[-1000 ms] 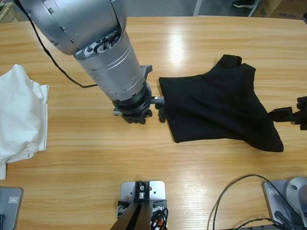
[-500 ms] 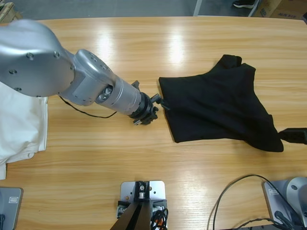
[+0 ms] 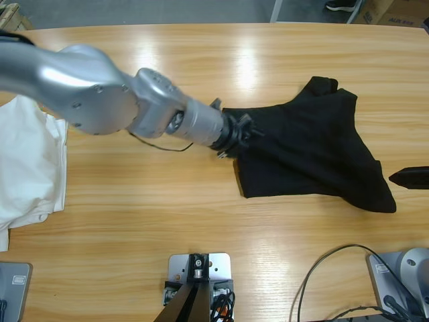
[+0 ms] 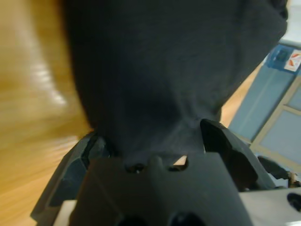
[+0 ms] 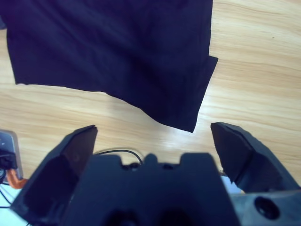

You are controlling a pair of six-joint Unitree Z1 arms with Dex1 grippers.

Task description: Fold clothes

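white shirts (image 3: 30, 168) heaped at table (image 3: 134, 221) left edge | left gripper (image 3: 242, 131) fingers open over black shirt (image 3: 308, 147) left hem | black shirt spread flat right of centre, no lettering legible | right gripper (image 3: 410, 177) fingers spread, just off shirt's right corner

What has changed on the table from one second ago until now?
The left tool moved right onto the black shirt's left edge and now has its jaws open over the fabric. The right tool drew back toward the right edge, open and off the shirt. The shirt and the white clothes stayed put.
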